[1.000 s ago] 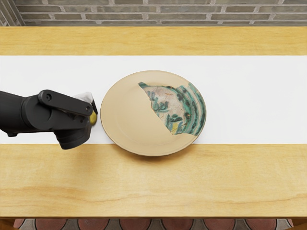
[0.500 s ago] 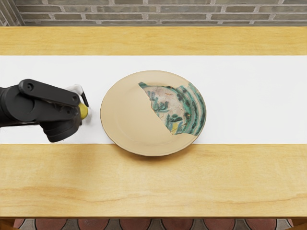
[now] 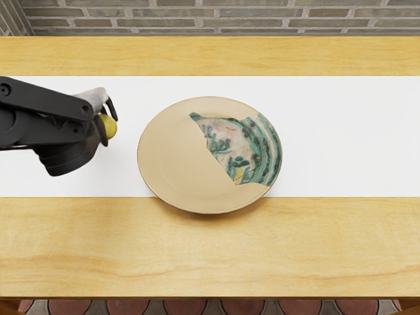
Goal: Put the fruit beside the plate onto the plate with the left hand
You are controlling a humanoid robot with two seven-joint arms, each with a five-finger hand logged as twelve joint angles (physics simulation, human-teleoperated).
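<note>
- Head view, left side: left hand (image 3: 80, 130) sits at the end of a black arm (image 3: 33, 125) that comes in from the left edge. Matte dark casing, blocky w/ rounded corners, a long flat bar along the top.
- Fingers (image 3: 98, 100) are paler, grey w/ dark tips, and curl over the top of the fruit. The hand is clenched round it, grasping it.
- Fruit (image 3: 109, 126): small, round, smooth yellow skin. Only its right side shows; the rest is hidden by the hand. It is held left of the plate, near the rim but apart from it, so not on the plate. Can't tell if it touches the cloth under it.
- Plate (image 3: 172, 157): round, shallow, thin rim, lying flat approx. mid-table. The left half and lower part are plain matte beige.
- The plate's right half carries a jagged-edged patch of painted pattern: green and teal leaf shapes on off-white, a bit of pink, a yellow speck low down.
- Cloth (image 3: 341, 131): plain white strip, flat, no creases, running edge to edge across the table. The plate rests mostly on it; the plate's lower rim overlaps the bare wood.
- Table (image 3: 210, 249): light wood, fine horizontal grain, low sheen, showing as bands above and below the cloth.
- Room: wall (image 3: 210, 16) of grey-brown brick w/ pale mortar lines behind the far edge of the table.
- Floor (image 3: 197, 307): a sliver of reddish tiles under the near edge.
</note>
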